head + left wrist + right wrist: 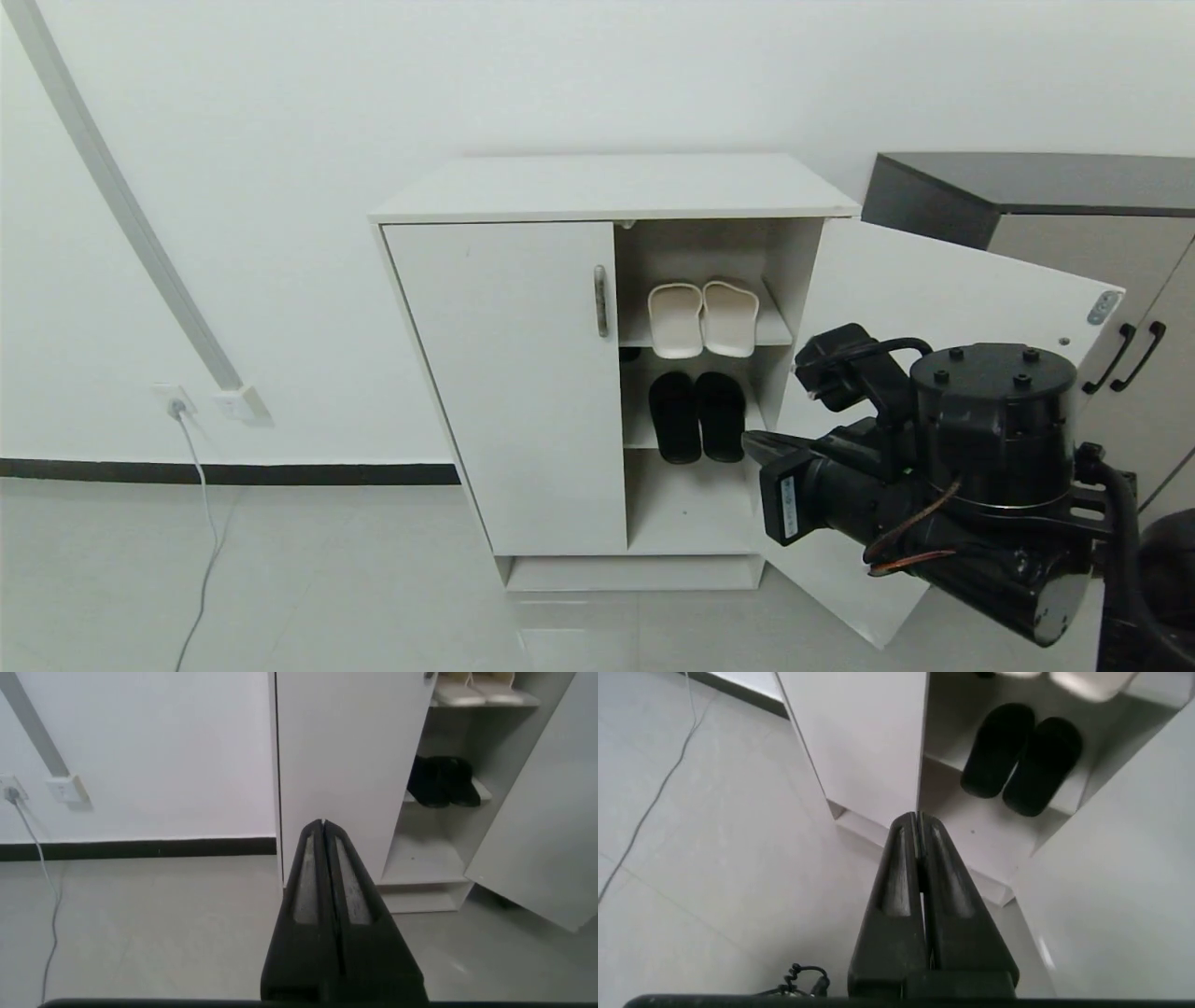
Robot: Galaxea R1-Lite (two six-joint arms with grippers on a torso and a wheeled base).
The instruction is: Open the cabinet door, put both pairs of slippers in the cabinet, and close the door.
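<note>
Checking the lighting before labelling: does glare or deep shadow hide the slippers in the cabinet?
Head view: even light, white slippers and black slippers both show plainly, only mild shade inside the cabinet, a faint sheen on the floor. Right wrist view: the black slippers show unshadowed beyond the shut right claw.

White wall (280,93), grey floor (308,579) — black skirting (355,473), socket (175,403), dark sideboard (1074,182)

The cabinet (607,187) stands on the floor (308,588) before me, back to the wall, its right door (943,299) swung open. Inside, the upper shelf (775,328) carries the white slippers (702,319) side by side — the shelf below (635,431) carries the black slippers (697,415), likewise paired. Off to my left a cable (210,551) trails from a socket (175,403) onto the floor.
</note>
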